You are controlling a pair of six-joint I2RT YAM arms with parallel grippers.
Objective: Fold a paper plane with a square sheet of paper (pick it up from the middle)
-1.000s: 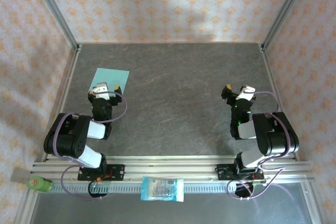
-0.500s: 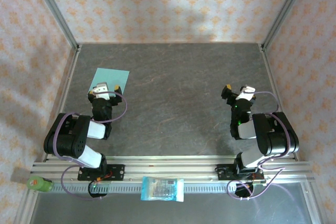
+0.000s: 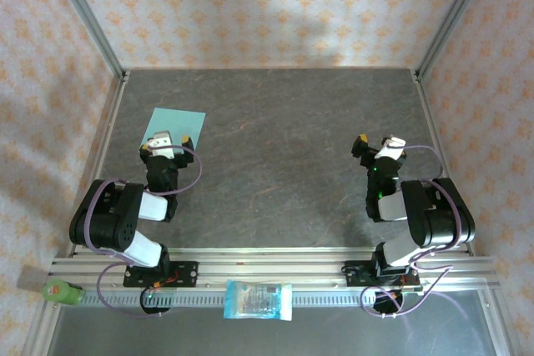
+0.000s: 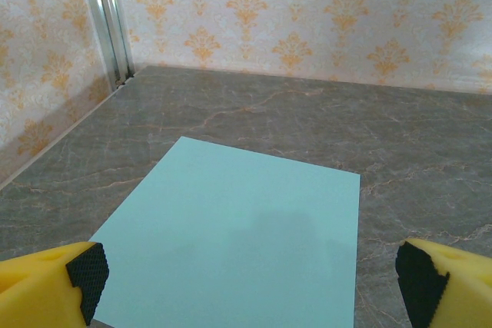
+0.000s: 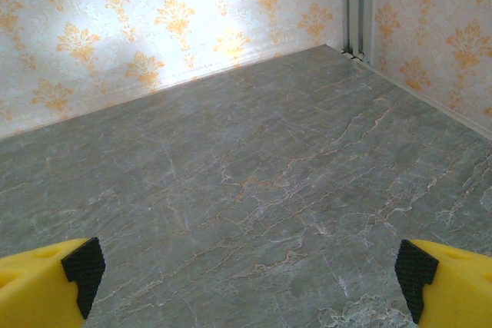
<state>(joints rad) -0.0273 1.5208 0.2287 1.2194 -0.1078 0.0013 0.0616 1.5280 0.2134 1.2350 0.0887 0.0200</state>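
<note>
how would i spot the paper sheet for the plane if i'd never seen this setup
Start at the dark stone-look table and go to its left side, just ahead of the left hand. The square sheet of paper lies flat there, plain light teal and unfolded, unlike the printed blue-and-white packet on the near rail.

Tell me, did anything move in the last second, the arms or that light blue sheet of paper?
Nothing visibly changed. The square sheet of paper lies flat and unfolded where it was on the table. The left gripper stays open at the sheet's near edge, holding nothing. The right gripper stays open over bare table.
</note>
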